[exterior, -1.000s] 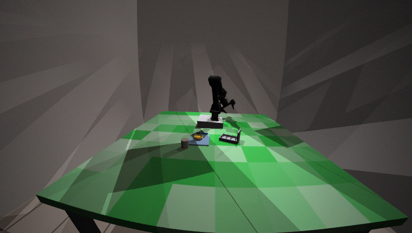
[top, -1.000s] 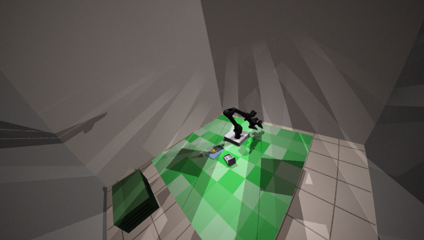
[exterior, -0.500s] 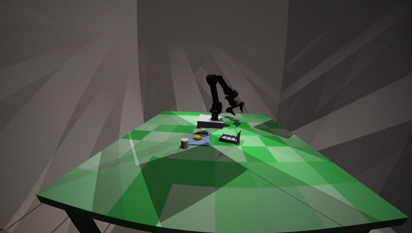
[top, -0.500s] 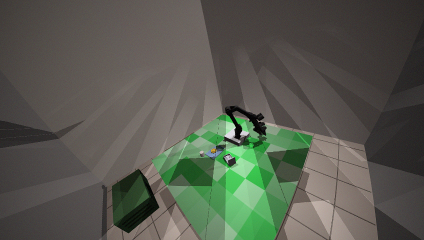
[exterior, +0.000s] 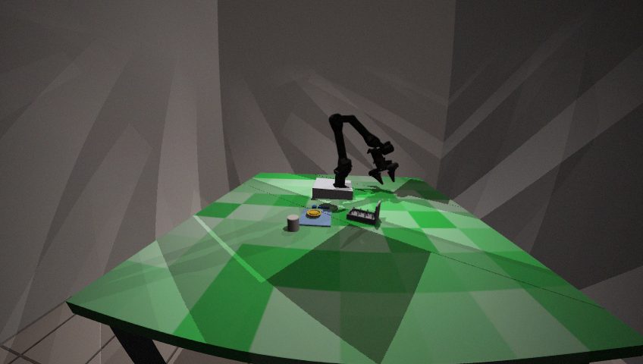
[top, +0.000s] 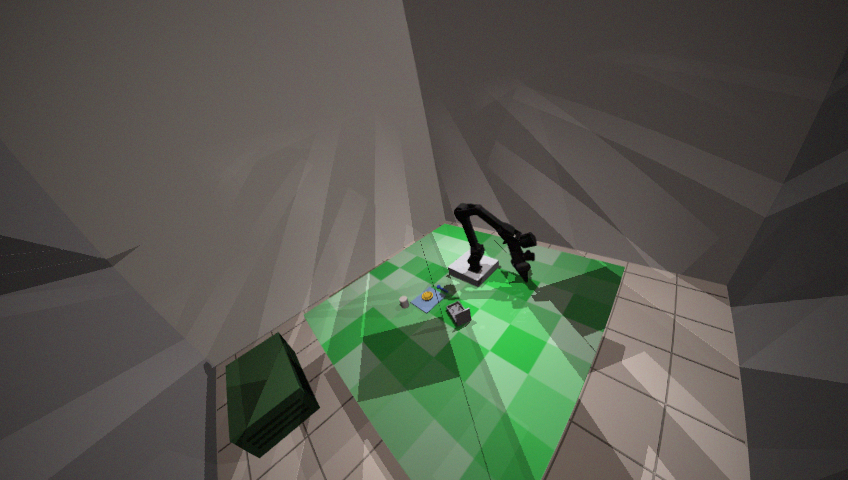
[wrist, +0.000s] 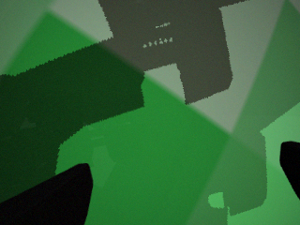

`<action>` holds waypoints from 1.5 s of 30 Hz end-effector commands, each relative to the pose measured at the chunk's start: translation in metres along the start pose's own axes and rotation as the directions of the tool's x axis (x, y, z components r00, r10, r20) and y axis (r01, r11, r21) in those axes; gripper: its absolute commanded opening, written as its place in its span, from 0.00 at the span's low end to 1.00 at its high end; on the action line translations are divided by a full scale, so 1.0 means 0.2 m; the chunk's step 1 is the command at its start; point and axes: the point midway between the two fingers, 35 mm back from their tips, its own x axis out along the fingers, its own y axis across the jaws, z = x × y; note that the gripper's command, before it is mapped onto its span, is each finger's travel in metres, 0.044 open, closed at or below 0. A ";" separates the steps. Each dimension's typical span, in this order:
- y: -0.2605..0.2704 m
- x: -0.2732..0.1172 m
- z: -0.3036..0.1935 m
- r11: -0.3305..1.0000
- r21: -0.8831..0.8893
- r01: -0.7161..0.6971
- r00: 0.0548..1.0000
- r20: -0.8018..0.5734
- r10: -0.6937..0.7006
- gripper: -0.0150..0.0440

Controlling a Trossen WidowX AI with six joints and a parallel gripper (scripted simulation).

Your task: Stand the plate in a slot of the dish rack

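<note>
A yellow round plate lies flat on a blue mat. The dark dish rack stands beside the mat, to its right in the exterior view, with a taller panel at its right end. My gripper is open and empty, pointing down above the table, well away from both plate and rack. In the wrist view only the two dark fingertips and the green checkered table show; the plate and rack are out of that view.
A small grey-pink cylinder stands left of the mat. A small blue object lies at the mat's far edge. The arm's white base block is behind the mat. A dark green box stands on the floor off the table.
</note>
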 end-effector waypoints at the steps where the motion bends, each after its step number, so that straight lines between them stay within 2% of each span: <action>1: -0.12 0.03 -0.06 0.995 0.098 0.006 0.999 -0.052 -0.001 0.93; 11: -0.42 0.10 -0.33 0.927 0.370 0.055 0.980 -0.198 0.020 0.93; 21: -0.63 0.11 -0.69 0.772 0.624 0.125 0.947 -0.308 0.095 0.93; 33: -0.76 0.04 -1.18 0.484 0.836 0.258 0.899 -0.391 0.196 0.93; 45: -0.73 -0.11 -1.71 0.132 0.922 0.364 0.866 -0.387 0.315 0.93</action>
